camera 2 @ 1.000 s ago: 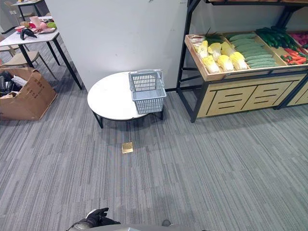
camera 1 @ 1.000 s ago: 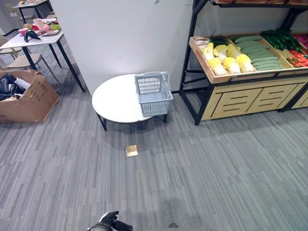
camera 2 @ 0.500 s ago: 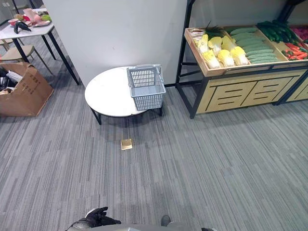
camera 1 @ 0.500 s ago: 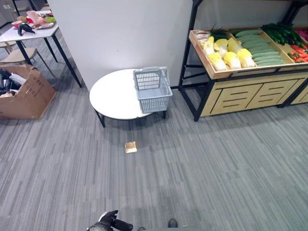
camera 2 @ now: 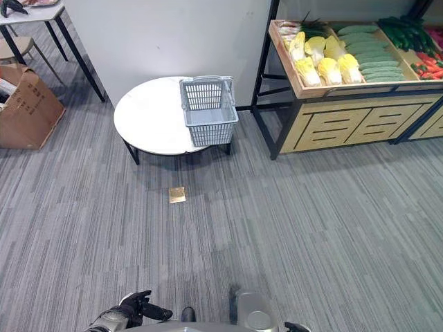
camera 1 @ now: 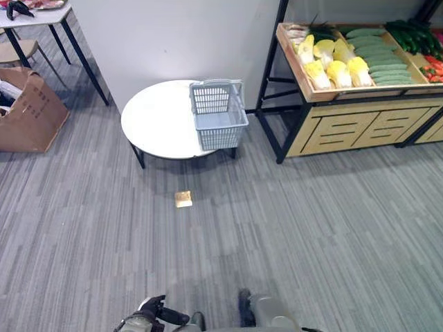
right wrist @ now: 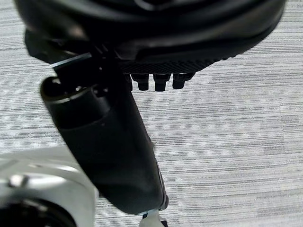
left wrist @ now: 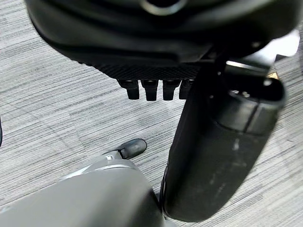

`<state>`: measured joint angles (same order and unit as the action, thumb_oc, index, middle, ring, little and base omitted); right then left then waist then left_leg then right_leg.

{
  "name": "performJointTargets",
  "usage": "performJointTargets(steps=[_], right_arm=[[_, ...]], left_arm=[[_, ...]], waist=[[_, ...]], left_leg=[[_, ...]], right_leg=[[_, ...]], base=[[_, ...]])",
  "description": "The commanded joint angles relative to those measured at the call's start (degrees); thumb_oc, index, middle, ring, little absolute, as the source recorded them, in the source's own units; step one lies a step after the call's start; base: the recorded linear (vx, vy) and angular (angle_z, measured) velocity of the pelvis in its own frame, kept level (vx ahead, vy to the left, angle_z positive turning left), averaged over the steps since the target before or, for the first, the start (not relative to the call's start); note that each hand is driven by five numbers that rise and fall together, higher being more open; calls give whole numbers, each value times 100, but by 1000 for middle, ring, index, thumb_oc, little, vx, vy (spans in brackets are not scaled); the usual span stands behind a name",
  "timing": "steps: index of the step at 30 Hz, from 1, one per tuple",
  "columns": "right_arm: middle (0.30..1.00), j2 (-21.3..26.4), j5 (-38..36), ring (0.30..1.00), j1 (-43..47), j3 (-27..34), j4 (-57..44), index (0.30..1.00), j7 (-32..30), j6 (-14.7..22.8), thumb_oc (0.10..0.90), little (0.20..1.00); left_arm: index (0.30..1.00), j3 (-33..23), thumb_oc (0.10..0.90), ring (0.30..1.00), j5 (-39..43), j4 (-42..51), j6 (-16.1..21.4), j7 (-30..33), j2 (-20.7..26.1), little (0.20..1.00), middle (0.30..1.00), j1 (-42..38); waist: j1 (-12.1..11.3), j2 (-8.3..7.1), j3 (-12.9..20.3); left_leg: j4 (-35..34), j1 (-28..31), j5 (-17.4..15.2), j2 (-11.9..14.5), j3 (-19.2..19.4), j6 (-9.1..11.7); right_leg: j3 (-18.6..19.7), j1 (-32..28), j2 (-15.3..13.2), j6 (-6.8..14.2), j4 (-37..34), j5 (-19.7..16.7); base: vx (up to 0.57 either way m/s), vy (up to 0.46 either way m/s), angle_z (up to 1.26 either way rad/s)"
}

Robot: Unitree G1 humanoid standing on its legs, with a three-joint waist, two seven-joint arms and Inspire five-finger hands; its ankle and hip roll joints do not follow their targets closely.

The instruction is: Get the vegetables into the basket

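Observation:
A light grey plastic basket [camera 1: 218,114] stands empty on the right part of a low round white table [camera 1: 156,117]. The vegetables lie in a slanted wooden shelf tray [camera 1: 296,66] to its right: yellow-white cabbages [camera 1: 332,69], pale green cucumbers [camera 1: 384,66], dark green ones [camera 1: 412,34] and red ones [camera 1: 435,66]. My left hand [camera 1: 149,317] hangs low at the lower left, far from the table, fingers relaxed and holding nothing. In its wrist view my right hand [right wrist: 156,42] hangs over the carpet, relaxed and holding nothing.
Grey carpet stretches between me and the table, with a small tan square [camera 1: 183,199] lying on it. A white wall [camera 1: 173,41] rises behind the table. A cardboard box [camera 1: 24,114] and a black-legged table [camera 1: 38,17] stand at the far left. The shelf has a wooden base [camera 1: 346,128].
The whole picture has shifted: the camera has tilted down and the table and shelf sit higher in view. Both hands stay low at my sides.

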<state>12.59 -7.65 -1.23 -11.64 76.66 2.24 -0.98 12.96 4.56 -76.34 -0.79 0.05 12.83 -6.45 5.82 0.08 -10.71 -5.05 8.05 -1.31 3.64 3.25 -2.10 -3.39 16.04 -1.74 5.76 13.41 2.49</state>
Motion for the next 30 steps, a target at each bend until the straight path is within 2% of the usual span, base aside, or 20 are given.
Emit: performJointTargets(steps=[1,6,8,11,13,14,15,16,17,18,19,22,23,24,25,26,28,29,30], right_arm=[[1000,134,-188,1000,9,83,109,1000,-22,51,900,1000],[1000,83,-139,1000,-159,132,38,1000,4,52,900,1000],[1000,109,-118,1000,-211,140,-9,1000,15,62,900,1000],[1000,169,-111,1000,-222,120,17,1000,4,72,900,1000],[1000,229,-130,1000,-205,121,2,1000,3,78,900,1000],[1000,232,-131,1000,-205,121,2,1000,3,78,900,1000],[1000,249,-137,1000,-170,94,-22,1000,1,93,900,1000],[1000,269,-146,1000,-164,92,-40,1000,-9,97,900,1000],[1000,269,-146,1000,-164,92,-40,1000,-9,97,900,1000],[1000,316,-102,1000,-107,16,-127,1000,-14,98,900,1000],[1000,317,-102,1000,-107,17,-127,1000,-14,98,900,1000],[1000,358,-110,1000,-95,-14,-165,1000,-1,123,900,1000],[1000,360,-116,1000,-100,-22,-173,1000,5,120,900,1000],[1000,391,-124,1000,-105,-26,-173,1000,-1,111,900,1000],[1000,389,-124,1000,-105,-25,-173,1000,-1,111,900,1000],[1000,406,-132,1000,-98,-34,-173,1000,-8,111,900,1000],[1000,427,-119,1000,-105,-69,-176,1000,-2,99,900,1000],[1000,426,-119,1000,-106,-67,-175,1000,-2,99,900,1000],[1000,458,-110,1000,-116,-53,-169,1000,-11,87,900,1000]], left_arm=[[1000,208,900,1000,-170,-127,9,-24,70,1000,1000,121],[1000,87,900,1000,-96,-209,11,-61,37,1000,1000,199],[1000,71,900,1000,-122,-238,4,-84,23,1000,1000,236],[1000,91,900,1000,-134,-253,-7,-72,-39,1000,1000,261],[1000,146,900,1000,-134,-222,-4,-56,-61,1000,1000,257],[1000,146,900,1000,-134,-222,-4,-55,-64,1000,1000,258],[1000,155,900,1000,-66,-192,-11,-55,-73,1000,1000,221],[1000,171,900,1000,-48,-174,-12,-46,-76,1000,1000,211],[1000,170,900,1000,-48,-174,-12,-46,-77,1000,1000,211],[1000,303,900,1000,-97,-89,8,-18,-115,1000,1000,189],[1000,303,900,1000,-98,-89,8,-18,-117,1000,1000,189],[1000,240,900,1000,17,-67,2,-13,-78,1000,1000,180],[1000,214,900,1000,41,-50,-1,-15,-60,1000,1000,193],[1000,193,900,1000,110,-5,-2,-16,-38,1000,1000,194],[1000,195,900,1000,110,-4,-3,-16,-36,1000,1000,194],[1000,191,900,1000,180,56,3,-20,-17,1000,1000,174],[1000,177,900,1000,300,112,11,-53,15,1000,1000,187],[1000,179,900,1000,301,114,10,-53,16,1000,1000,189],[1000,196,900,1000,415,240,56,-105,24,1000,1000,197]], waist=[[259,-62,-70],[474,-56,-7],[510,-84,46],[511,30,203],[544,161,236],[547,169,238],[556,270,256],[570,309,266],[571,309,266],[618,373,270],[622,377,267],[604,368,223],[589,347,201],[514,225,158],[516,225,155],[455,114,96],[369,-21,44],[355,-11,33],[169,-102,-41]], left_leg=[[5,777,-521,-368,-345,359],[5,1124,-790,-350,-632,405],[5,1285,-911,-358,-722,427],[5,1366,-879,-174,-648,491],[5,1402,-630,34,-645,579],[5,1400,-632,42,-647,582],[71,1443,-280,219,-608,722],[199,1413,-127,295,-593,792],[199,1413,-127,295,-593,792],[741,1297,509,475,-565,992],[738,1302,510,482,-568,996],[1293,1120,1135,590,-485,1157],[1566,1048,1396,630,-451,1211],[2319,688,1816,677,-318,1229],[2341,677,1805,680,-324,1232],[2785,443,1905,666,-245,1185],[3006,183,1885,752,49,1064],[3037,187,1857,767,61,1063],[2974,-439,1526,786,445,926]], right_leg=[[218,156,-89,425,-820,-1283],[-92,458,-153,544,-1555,-1648],[-94,369,-186,511,-1549,-1713],[-210,251,-108,381,-1508,-1790],[-313,257,-32,311,-1362,-1714],[-320,261,-28,309,-1353,-1707],[-493,270,48,203,-1132,-1536],[-541,241,83,151,-1102,-1460],[-542,241,83,151,-1102,-1460],[-637,32,227,1,-1045,-1206],[-643,27,231,-2,-1045,-1202],[-671,-268,360,-157,-1078,-958],[-665,-410,408,-222,-1102,-879],[-622,-704,377,-338,-1176,-733],[-625,-705,379,-340,-1178,-733],[-574,-848,324,-391,-1196,-684],[-491,-1107,280,-453,-1223,-536],[-481,-1116,295,-451,-1223,-533],[-280,-1459,220,-411,-1284,-422]], base=[[275,-60,57],[289,-58,71],[233,-90,14],[202,-93,42],[162,-91,-1],[193,-120,-3],[214,-135,6],[212,-134,11],[323,-186,6],[252,-148,13],[334,-198,15],[204,-143,0],[349,-268,-8],[264,-210,-9],[248,-212,-12],[188,-143,-21],[234,-155,-24],[312,-86,-36],[351,-41,-34]])
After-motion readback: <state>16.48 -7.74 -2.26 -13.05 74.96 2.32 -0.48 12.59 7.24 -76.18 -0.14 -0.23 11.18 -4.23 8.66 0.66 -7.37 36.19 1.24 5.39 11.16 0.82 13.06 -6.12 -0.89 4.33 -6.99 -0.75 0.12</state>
